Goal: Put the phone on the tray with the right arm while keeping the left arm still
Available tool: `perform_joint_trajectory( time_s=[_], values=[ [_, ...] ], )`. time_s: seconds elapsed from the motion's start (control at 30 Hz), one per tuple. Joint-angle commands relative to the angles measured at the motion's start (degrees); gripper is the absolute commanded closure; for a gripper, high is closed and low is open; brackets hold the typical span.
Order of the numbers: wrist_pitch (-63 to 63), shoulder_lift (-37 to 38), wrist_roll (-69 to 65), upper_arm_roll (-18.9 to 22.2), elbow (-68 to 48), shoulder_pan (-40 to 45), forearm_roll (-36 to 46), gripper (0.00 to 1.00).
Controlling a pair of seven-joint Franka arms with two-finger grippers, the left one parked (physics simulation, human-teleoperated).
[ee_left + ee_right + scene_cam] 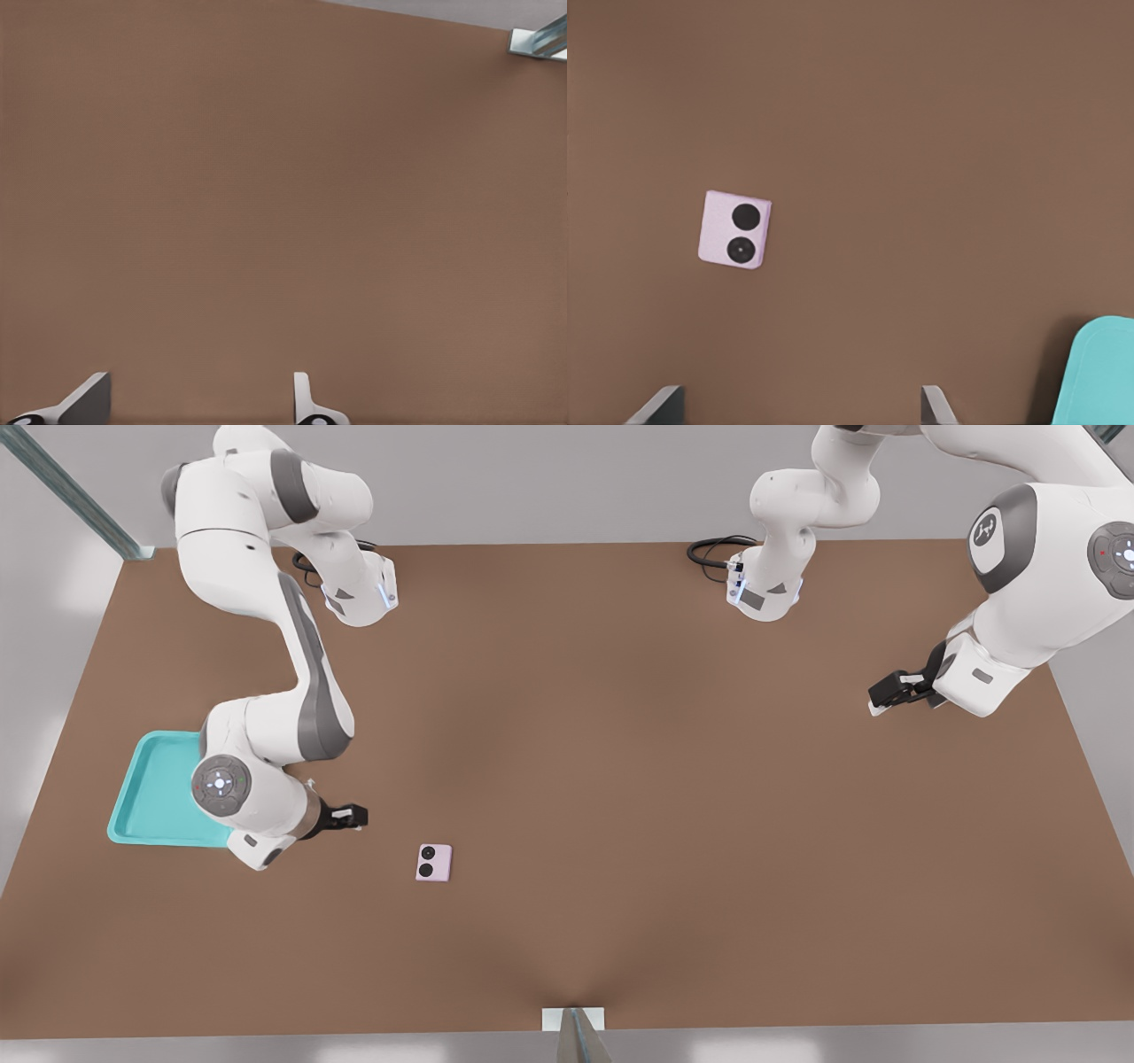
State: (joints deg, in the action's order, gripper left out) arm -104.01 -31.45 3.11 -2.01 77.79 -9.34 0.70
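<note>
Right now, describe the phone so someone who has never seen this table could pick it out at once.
Start at the brown table and find the turquoise tray near the front view's left edge. The working arm's gripper hangs beside the tray, fingers open. Just past it towards the front view's right lies the phone, flat on the table: a small, nearly square, pale pink-lilac slab with two round black lenses.

White right arm (301, 664) bent low over the table's left edge; black two-finger gripper (353, 816) spread, empty.

phone (434, 862) lies between hand (353, 816) and front view's right.
</note>
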Motion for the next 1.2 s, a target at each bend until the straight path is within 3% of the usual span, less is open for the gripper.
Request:
perform_joint_trajectory(
  time_s=[0.0,0.27,0.53,1.17],
  values=[
    [-8.6,-4.0,6.1,-1.1,-2.5,-0.2,0.2,0.0],
    [-17.4,-19.9,15.3,-2.6,-12.2,-5.3,0.2,0.0],
    [-19.8,-22.7,15.4,-2.4,-10.6,-5.2,0.2,0.0],
    [-19.5,-21.5,22.6,-2.6,-2.5,-5.9,0.1,0.0]
  ],
)
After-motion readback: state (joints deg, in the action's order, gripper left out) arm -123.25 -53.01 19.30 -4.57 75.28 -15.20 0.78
